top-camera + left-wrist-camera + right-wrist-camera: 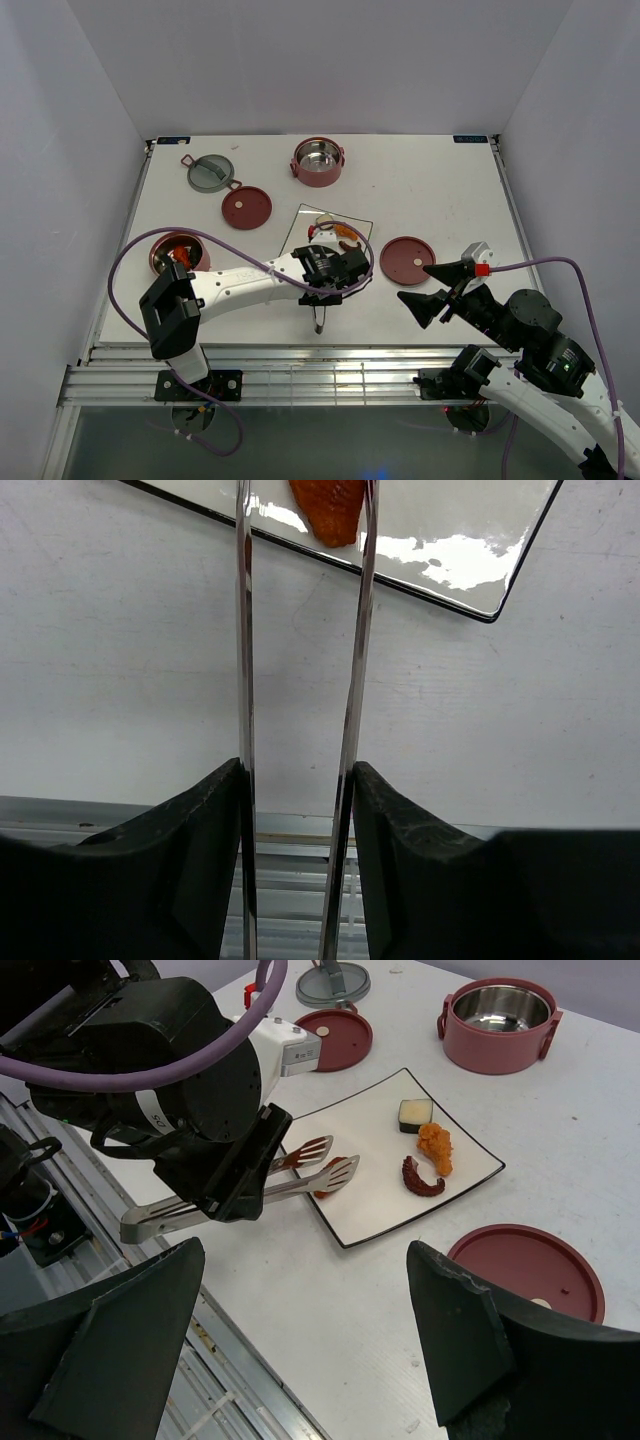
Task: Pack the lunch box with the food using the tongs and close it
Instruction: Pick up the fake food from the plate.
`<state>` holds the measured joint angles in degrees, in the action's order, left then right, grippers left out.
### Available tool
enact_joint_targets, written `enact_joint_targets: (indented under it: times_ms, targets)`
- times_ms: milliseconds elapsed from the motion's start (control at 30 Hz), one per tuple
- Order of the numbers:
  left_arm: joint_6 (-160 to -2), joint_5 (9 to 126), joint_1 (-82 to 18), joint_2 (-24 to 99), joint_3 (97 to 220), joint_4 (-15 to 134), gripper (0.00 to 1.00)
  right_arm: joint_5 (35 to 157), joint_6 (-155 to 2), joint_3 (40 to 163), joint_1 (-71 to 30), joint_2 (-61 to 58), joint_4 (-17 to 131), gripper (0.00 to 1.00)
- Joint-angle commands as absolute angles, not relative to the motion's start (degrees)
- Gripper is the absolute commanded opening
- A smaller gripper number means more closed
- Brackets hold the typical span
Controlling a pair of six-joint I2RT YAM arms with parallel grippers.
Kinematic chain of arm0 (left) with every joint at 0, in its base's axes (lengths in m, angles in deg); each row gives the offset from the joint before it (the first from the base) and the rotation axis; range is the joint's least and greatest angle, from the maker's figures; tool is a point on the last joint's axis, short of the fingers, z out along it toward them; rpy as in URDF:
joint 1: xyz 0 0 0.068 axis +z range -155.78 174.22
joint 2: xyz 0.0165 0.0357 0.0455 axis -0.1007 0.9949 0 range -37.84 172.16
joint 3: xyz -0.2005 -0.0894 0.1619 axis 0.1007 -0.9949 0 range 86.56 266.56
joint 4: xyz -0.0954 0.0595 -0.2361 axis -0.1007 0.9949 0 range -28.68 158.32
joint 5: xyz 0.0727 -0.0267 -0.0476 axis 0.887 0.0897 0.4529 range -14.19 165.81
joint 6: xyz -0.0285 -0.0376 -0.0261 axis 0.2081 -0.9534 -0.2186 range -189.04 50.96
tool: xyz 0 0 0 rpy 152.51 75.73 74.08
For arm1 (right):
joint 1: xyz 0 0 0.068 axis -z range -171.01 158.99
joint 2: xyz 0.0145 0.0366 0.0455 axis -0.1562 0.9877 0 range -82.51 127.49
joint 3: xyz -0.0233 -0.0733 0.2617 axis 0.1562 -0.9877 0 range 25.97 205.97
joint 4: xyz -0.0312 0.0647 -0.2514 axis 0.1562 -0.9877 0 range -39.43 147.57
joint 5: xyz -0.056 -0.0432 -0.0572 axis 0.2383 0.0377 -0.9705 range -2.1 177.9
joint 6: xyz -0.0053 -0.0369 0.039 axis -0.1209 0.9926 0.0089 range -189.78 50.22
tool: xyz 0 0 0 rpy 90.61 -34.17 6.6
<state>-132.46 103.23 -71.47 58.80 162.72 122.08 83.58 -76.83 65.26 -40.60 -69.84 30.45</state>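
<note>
Left gripper (298, 780) clamped the tongs (245, 630), tips straddling the orange piece (328, 505) at the near edge of the plate (470, 570); a loose squeeze could flick it off. Right gripper (300, 1330) hung wide open, near right.

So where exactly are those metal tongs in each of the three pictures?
Top external: the tongs are in the centre, their handle end poking out just below the square plate.
Left wrist: two silvery arms rise from the left gripper up the middle to the plate.
Right wrist: left of centre, tips over the plate's left edge.
Shared landmark: the square plate.
</note>
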Motion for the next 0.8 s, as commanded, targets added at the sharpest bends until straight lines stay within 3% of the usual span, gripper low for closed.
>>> enact_joint_targets:
  times_ms: [0,767]
  targets:
    - [-132.5,103.0,-70.7,56.0,162.2,120.9,0.55,83.3,-76.5,66.3,-41.0,-70.6,31.6,0.88]
    - [-127.6,101.7,-69.1,52.9,163.7,119.3,0.45,83.2,-76.5,66.3,-41.1,-70.6,31.5,0.88]
